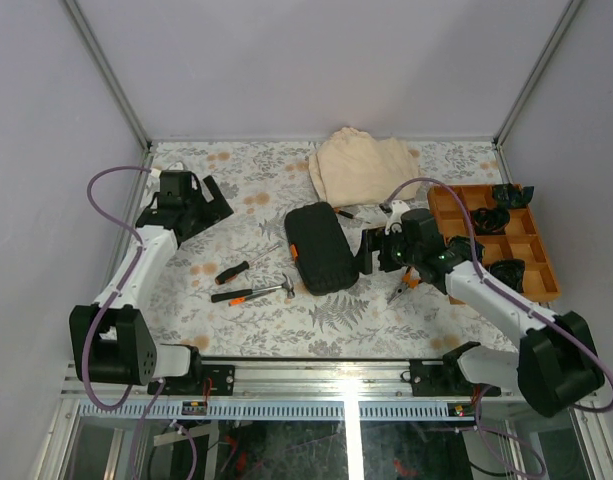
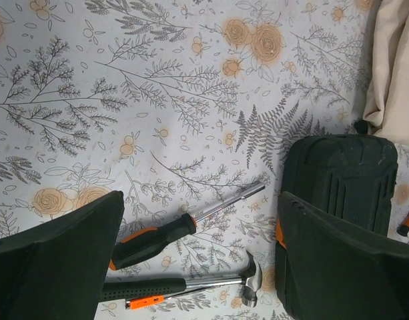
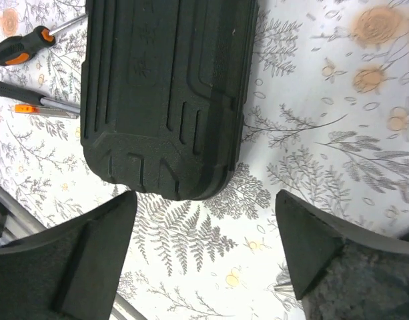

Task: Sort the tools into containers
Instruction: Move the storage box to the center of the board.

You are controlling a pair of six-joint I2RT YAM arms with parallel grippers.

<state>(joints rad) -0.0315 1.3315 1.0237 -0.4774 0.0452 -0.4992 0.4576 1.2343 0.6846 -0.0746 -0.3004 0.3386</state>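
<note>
i am judging sorting barely starting: tool case lying closed, screwdriver, hammer, pliers loose beside it; left gripper and right gripper hanging released, empty.

No legible text or labels

tool case mid-table, screwdriver and hammer to its left, cloth behind, tray right

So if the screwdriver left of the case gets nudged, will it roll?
Likely yes: the screwdriver lies flat with a rounded-looking handle, so a sideways push may roll it. Its thin metal shaft looks rigid and probably slippery.
</note>
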